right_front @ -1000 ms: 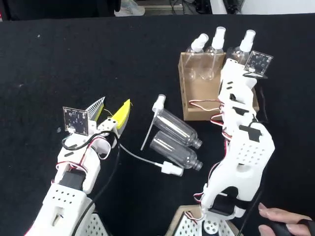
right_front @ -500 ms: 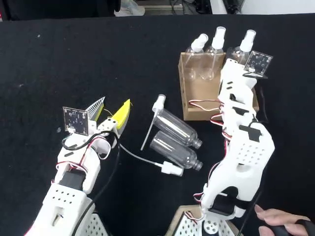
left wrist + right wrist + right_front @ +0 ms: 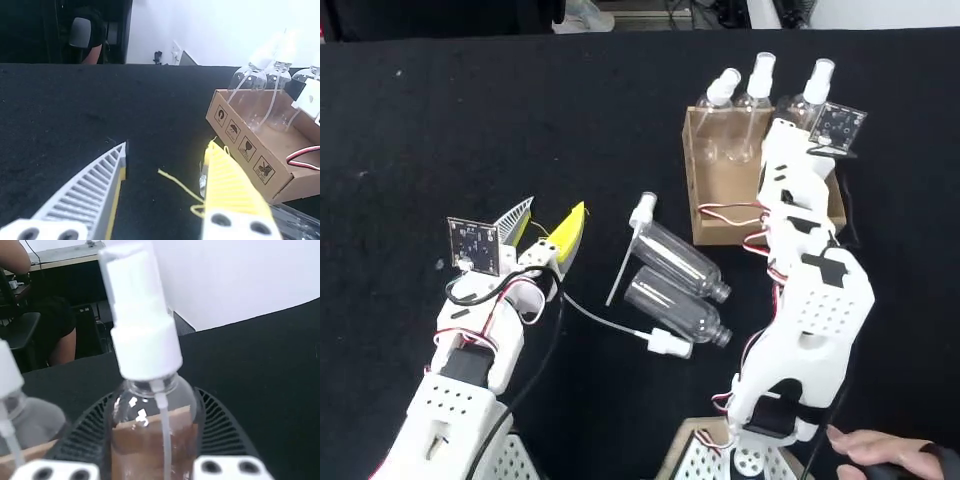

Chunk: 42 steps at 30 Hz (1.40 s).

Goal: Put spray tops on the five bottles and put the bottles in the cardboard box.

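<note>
Broadly, a black surface (image 3: 470, 120) was seen filling the high view. The right arm (image 3: 810, 320) was stretched up the right side of the frame, from the lower edge to the upper right. The left arm (image 3: 470, 360) was laid from the lower left corner towards the centre left.

The cardboard box (image 3: 720, 232) was placed upper right of centre, its open side facing up. At its upper right corner the right tool (image 3: 803, 118) was pressed onto the held bottle (image 3: 817, 85), with a dark ribbed finger (image 3: 85, 435) on each side of the clear body and the white spray top upright above them. Whether that bottle stood on the box floor could not be told. The two boxed bottles (image 3: 725, 110) were stood upright against the box's far wall, side by side and just left of the held bottle, each with a spray top fitted.

The left tool (image 3: 548, 222) was spread wide over bare surface at centre left, nothing between its grey and yellow fingers.

The two open bottles (image 3: 678, 258) were laid on their sides at the centre, touching, between the left tool and the box, necks pointing lower right. The upper spray top (image 3: 642, 212) was lying beside the upper one, its tube running down-left. The lower spray top (image 3: 670, 345) was lying just below the other, tube trailing left.
</note>
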Motion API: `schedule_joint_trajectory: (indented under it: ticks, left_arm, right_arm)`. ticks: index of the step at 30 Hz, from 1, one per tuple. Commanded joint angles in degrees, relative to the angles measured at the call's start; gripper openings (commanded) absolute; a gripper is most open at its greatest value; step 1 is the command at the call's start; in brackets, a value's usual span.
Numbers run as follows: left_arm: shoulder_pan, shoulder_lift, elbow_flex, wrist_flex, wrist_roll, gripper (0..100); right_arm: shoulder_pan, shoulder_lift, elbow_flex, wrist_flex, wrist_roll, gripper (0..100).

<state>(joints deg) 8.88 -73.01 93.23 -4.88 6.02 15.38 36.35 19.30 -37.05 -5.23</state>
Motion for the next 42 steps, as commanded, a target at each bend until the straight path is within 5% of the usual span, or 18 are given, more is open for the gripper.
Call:
schedule_joint_trajectory:
  ticks: [1,16,22,42]
  left_arm:
    - [0.22,-0.97,-0.75,-1.32,-0.44,25]
    - [0.22,-0.97,-0.66,-1.23,-0.44,25]
    - [0.22,-0.97,-0.66,-1.23,-0.44,25]
    - [0.22,-0.97,-0.66,-1.23,-0.44,25]
  right_arm:
    - [-0.97,-1.10,-0.48,-0.62,-0.18,12.4]
    - [-0.97,-6.73,5.32,-0.62,-0.18,12.9]
    - [-1.58,-6.64,5.58,-0.53,-0.53,26.7]
    - [-1.41,-16.84,15.34,-0.62,-0.53,24.0]
